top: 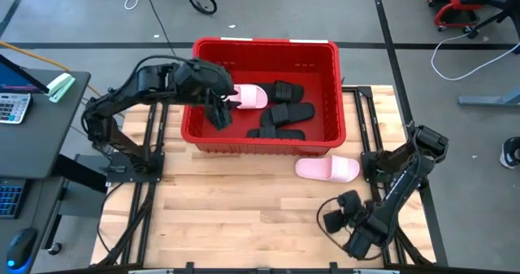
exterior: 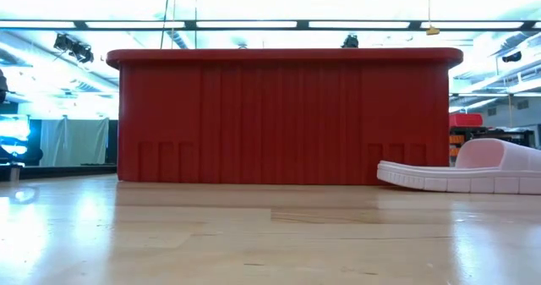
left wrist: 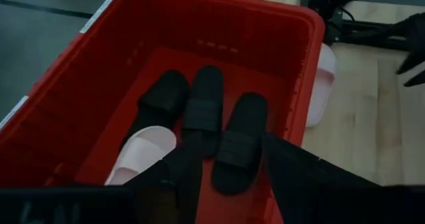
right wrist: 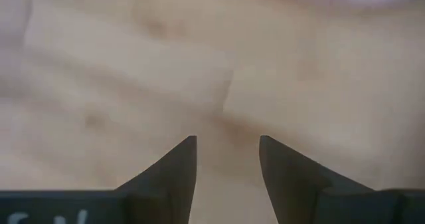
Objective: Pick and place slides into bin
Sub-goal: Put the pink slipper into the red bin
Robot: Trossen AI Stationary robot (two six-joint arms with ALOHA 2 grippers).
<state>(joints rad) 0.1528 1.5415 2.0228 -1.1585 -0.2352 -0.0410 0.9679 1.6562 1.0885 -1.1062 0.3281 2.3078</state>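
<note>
The red bin (top: 264,144) stands at the table's far middle; it also shows in the low view (exterior: 283,120). In it lie three black slides (left wrist: 202,108) and one pale pink slide (left wrist: 143,154), soles down on its floor. A second pink slide (top: 327,169) rests sole down on the table just outside the bin's near right corner, and shows in the low view (exterior: 473,171). My left gripper (top: 218,111) hangs open and empty over the bin's left half, above the slides (left wrist: 229,184). My right gripper (top: 337,217) is open and empty, low over the table near its near right (right wrist: 228,157).
Bare wooden table top (top: 227,217) spreads in front of the bin. Both arm bases stand on frames at the table's left (top: 122,164) and right (top: 390,164) edges. A desk with a calculator (top: 12,107) stands off the table's left.
</note>
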